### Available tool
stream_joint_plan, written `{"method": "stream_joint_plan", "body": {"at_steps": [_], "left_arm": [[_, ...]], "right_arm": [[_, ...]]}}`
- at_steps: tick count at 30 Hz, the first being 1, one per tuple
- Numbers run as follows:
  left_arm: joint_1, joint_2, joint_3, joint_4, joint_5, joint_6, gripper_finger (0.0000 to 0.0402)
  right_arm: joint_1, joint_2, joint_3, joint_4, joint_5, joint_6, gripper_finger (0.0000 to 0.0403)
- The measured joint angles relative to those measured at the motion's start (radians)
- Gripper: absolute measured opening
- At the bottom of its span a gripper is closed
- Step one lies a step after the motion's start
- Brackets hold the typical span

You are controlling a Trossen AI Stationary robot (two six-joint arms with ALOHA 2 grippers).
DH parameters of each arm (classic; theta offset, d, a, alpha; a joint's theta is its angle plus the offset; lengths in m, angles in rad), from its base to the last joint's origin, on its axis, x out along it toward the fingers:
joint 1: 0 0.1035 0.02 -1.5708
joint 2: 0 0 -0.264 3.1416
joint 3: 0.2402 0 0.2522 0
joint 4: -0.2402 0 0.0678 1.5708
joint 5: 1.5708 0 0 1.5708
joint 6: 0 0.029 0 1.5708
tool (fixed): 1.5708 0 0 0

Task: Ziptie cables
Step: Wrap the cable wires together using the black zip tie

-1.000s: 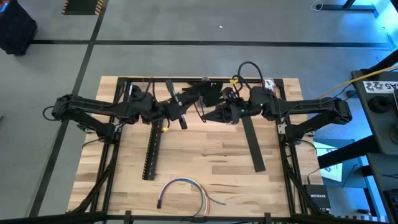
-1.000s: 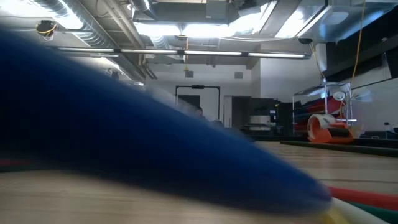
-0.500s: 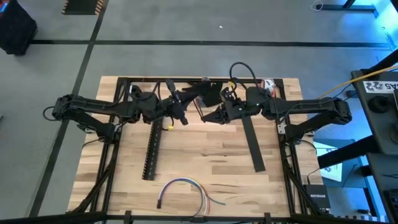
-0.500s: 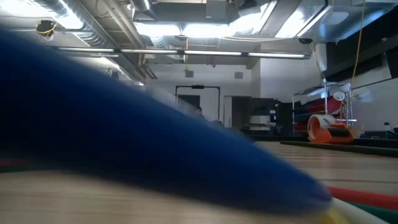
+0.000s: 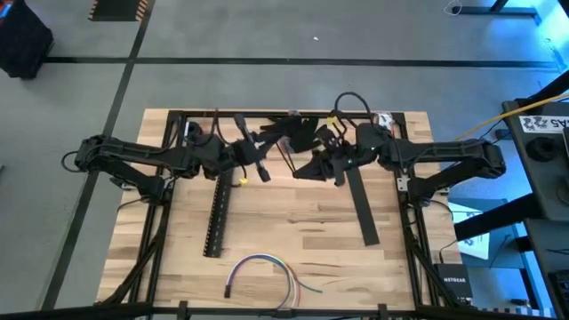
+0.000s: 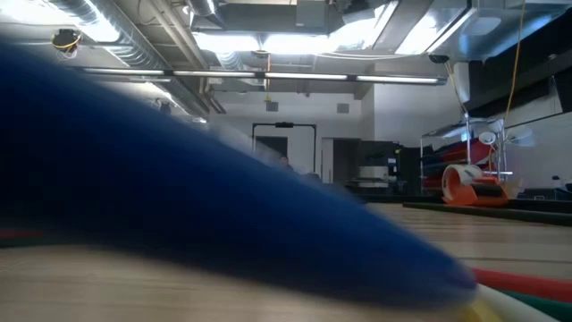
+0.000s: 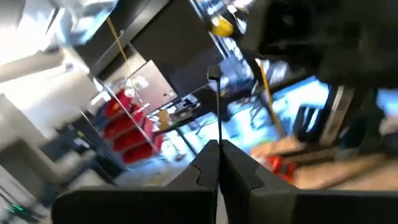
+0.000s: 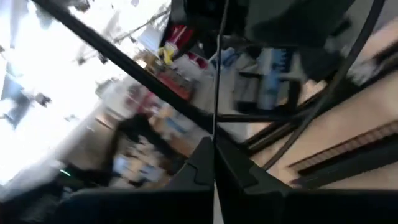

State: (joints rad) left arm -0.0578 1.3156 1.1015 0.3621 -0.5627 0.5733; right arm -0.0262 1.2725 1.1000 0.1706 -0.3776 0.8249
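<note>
The cables (image 5: 264, 270), a curved bundle of white, blue-purple and dark wires, lie loose on the wood near the table's near edge, far from both grippers. In the low view they show as a blurred blue shape (image 6: 179, 179) close to the lens. My left gripper (image 5: 260, 167) and my right gripper (image 5: 304, 167) face each other over the far middle of the table. Each is shut on a thin dark strip (image 5: 286, 153) that shows between them. Whether both hold the same strip, I cannot tell. My left gripper (image 7: 219, 146) pinches the thin dark strip (image 7: 219, 127) between its two shut fingers. The strip runs straight out past the fingertips, clear of the table, to a small square head (image 7: 213, 74). My right gripper (image 8: 213, 144) pinches a thin dark strip (image 8: 215, 118) between its shut fingers. The strip runs straight out from the fingertips toward the other arm, off the table.
A long black slotted channel (image 5: 216, 213) lies left of centre, pointing from far to near. A flat black bar (image 5: 361, 206) lies right of centre. Dark parts (image 5: 298, 132) sit by the far edge. Bare wood (image 5: 289, 218) lies between channel and bar.
My right gripper drifted a little toward the table's left, then back toward the right and slightly nearer. My left gripper turned slightly. Both stayed shut, and the cables did not move.
</note>
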Motion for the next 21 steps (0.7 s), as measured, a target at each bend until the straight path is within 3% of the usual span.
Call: {"method": "stream_joint_plan", "body": {"at_steps": [7,11,21], "left_arm": [[0.011,0.000,0.000,0.028,0.001,-0.290,0.0000],[0.035,0.000,0.000,0.075,0.002,-0.414,0.0000],[0.057,0.000,0.000,0.062,0.009,-0.501,0.0000]], "right_arm": [[-0.001,-0.008,0.001,-0.073,0.033,-0.320,0.0000],[0.000,-0.008,0.001,-0.124,0.005,-0.363,0.0000],[-0.002,-0.006,0.001,-0.182,-0.019,-0.471,0.0000]]}}
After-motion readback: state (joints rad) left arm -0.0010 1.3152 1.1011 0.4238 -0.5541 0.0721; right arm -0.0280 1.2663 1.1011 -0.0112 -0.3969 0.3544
